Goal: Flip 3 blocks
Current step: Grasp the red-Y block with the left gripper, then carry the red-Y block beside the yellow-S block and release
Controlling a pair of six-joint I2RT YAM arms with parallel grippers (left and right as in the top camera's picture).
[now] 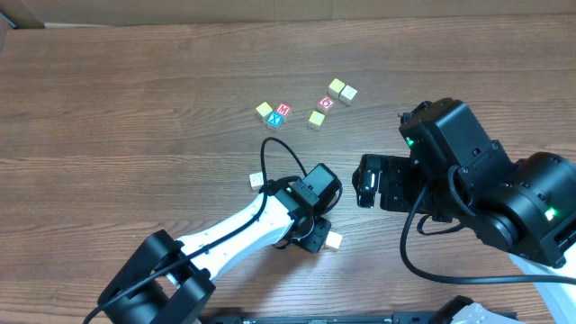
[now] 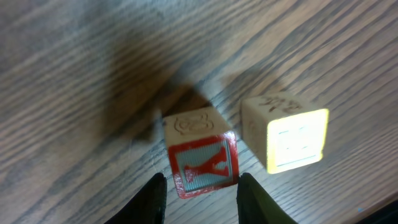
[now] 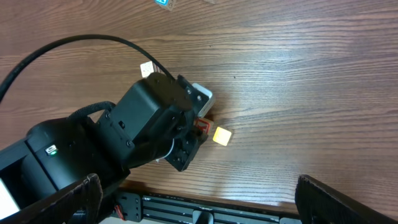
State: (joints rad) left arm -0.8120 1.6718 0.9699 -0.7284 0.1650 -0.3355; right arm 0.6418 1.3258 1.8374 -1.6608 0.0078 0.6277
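The left gripper, jaws narrow, flanks a small cream wooden cube just left of the yellow-faced wooden cube, red Y face toward the fingers; whether gripped, I cannot tell. The right gripper stands wide.

I see one block under the left gripper. From it, a second block lies just right, a third block back-left, and the other cubes well behind.
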